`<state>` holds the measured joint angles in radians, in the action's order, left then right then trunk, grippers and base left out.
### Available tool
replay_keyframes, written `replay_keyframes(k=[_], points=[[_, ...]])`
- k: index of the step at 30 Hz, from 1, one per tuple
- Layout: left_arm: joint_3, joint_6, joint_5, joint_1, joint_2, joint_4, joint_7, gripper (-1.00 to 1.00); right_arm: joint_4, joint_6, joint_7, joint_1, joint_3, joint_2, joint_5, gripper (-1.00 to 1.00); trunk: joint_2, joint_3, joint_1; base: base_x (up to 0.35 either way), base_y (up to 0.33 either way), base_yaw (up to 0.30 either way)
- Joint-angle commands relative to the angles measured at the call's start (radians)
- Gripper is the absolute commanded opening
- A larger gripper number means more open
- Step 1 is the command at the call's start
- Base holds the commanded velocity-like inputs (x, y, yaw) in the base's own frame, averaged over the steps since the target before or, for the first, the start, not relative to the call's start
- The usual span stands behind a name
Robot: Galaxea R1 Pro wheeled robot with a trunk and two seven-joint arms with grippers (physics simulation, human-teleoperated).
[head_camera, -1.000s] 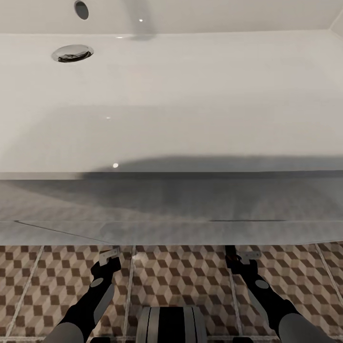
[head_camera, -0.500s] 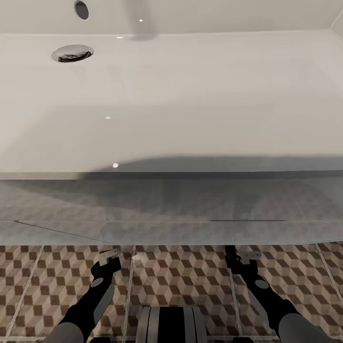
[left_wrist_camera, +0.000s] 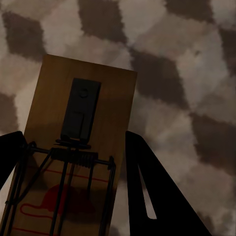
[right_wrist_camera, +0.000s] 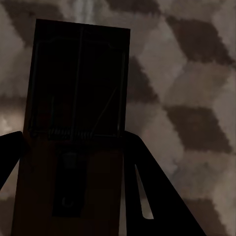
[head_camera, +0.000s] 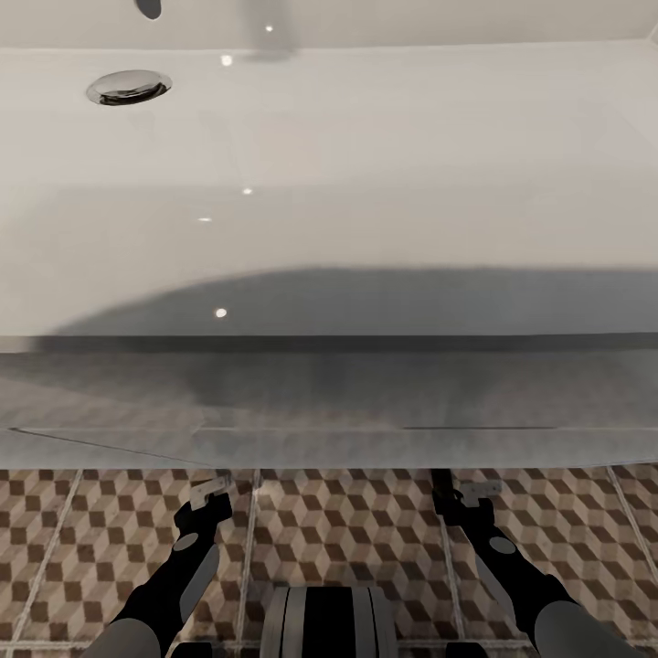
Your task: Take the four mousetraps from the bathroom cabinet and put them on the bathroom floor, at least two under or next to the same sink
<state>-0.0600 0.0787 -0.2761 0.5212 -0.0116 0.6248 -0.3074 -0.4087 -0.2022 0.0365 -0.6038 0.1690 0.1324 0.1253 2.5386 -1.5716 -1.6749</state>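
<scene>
Over the cube-tiled floor [head_camera: 347,521] below the sink [head_camera: 366,183], both claws [head_camera: 212,493] [head_camera: 468,493] grip mousetraps [left_wrist_camera: 73,147] [right_wrist_camera: 73,123].

A white drawer unit [head_camera: 329,393] is seen head-on, its glossy front shaded grey toward the top. A faint cube pattern is mirrored across the face. The front is divided by a thin horizontal seam [head_camera: 302,427], and a paler lower panel [head_camera: 366,450] is set beneath it.
</scene>
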Motion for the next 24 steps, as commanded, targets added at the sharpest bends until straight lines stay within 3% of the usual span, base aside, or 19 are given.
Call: replay_keyframes(k=[1, 24], points=[[-0.006, 0.005, -0.008, 0.001, 0.001, 0.000, -0.004, -1.00, 0.001, -0.004, 0.000, 0.000, 0.008, 0.001, 0.014, -1.00, 0.000, 0.000, 0.000, 0.000, 0.000, 0.000], [-0.006, 0.005, -0.008, 0.000, 0.000, 0.000, -0.004, -1.00, 0.001, -0.006, 0.000, 0.000, 0.009, 0.001, 0.013, -1.00, 0.000, 0.000, 0.000, 0.000, 0.000, 0.000]])
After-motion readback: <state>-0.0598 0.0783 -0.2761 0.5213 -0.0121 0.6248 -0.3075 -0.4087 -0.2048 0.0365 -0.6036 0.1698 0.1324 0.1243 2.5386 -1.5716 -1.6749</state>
